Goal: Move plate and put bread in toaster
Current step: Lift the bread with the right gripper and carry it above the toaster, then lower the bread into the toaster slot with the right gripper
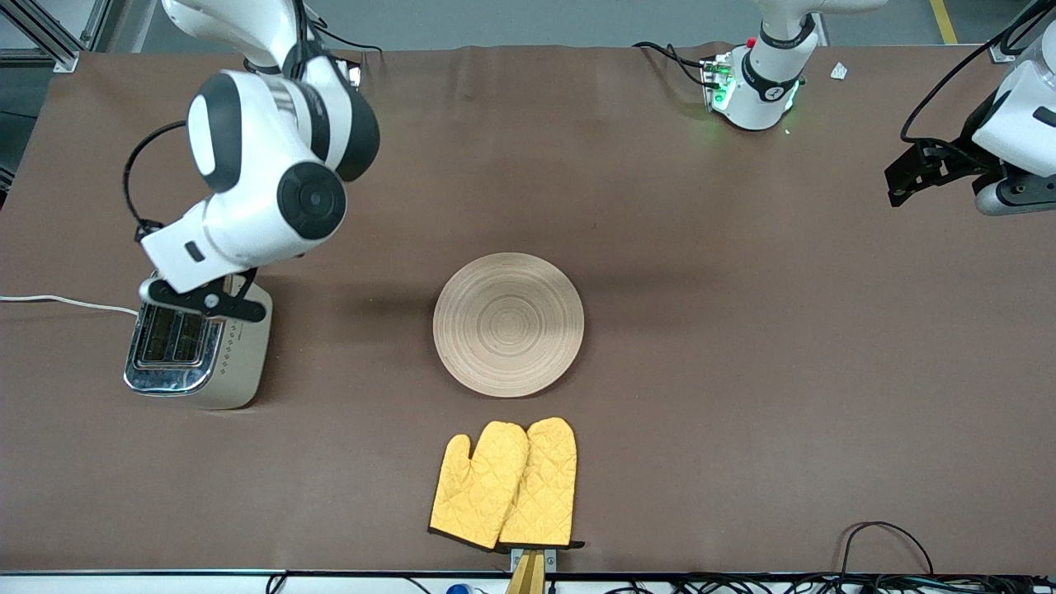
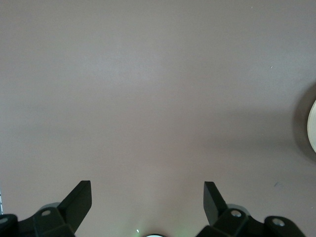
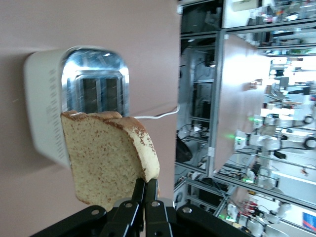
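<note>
My right gripper (image 1: 202,301) hangs just above the toaster (image 1: 194,355), shut on a corner of the bread (image 3: 106,158), a brown slice held on edge. In the right wrist view the slice hangs in front of the toaster's chrome top (image 3: 96,86), whose two slots look dark and bare. My right hand hides the bread in the front view. The round wooden plate (image 1: 508,323) lies mid-table with nothing on it. My left gripper (image 1: 907,177) waits open at the left arm's end of the table, its fingers (image 2: 81,197) wide over bare cloth.
A pair of yellow oven mitts (image 1: 503,487) lies nearer to the front camera than the plate. The toaster's white cord (image 1: 58,301) runs off the table at the right arm's end. Brown cloth (image 1: 742,371) covers the table.
</note>
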Tool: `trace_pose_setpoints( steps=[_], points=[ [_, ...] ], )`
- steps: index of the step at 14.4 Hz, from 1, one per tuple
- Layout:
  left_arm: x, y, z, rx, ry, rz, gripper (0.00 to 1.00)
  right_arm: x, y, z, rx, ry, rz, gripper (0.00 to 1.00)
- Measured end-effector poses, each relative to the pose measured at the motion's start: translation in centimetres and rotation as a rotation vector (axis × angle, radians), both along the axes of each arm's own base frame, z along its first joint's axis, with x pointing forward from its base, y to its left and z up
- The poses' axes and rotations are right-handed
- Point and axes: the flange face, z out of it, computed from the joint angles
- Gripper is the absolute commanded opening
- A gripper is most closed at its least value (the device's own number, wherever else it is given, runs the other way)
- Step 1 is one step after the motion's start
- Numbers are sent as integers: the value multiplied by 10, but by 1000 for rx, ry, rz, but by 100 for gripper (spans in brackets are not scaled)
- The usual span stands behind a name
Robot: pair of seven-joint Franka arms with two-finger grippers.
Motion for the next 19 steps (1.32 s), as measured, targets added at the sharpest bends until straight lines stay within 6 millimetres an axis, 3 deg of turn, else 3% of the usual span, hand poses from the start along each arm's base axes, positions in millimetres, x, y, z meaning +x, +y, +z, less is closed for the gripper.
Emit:
trace_pose_setpoints(
  steps=[4,6,9,14,19],
  points=[
    [0,0,0,0,0,0,100,32,-68,-26,-35,-9,-53,0],
    [0,0,0,0,0,0,100,38,-85,-47,-36,3,-44,0],
    [0,0,0,0,0,0,100,37,-91,-69,-41,26,-34,0],
    [0,1,0,-1,5,-38,100,36,-89,-75,-41,32,-25,0],
    [0,1,0,-8,6,-40,100,27,-88,-100,-58,53,-38,0]
  ],
)
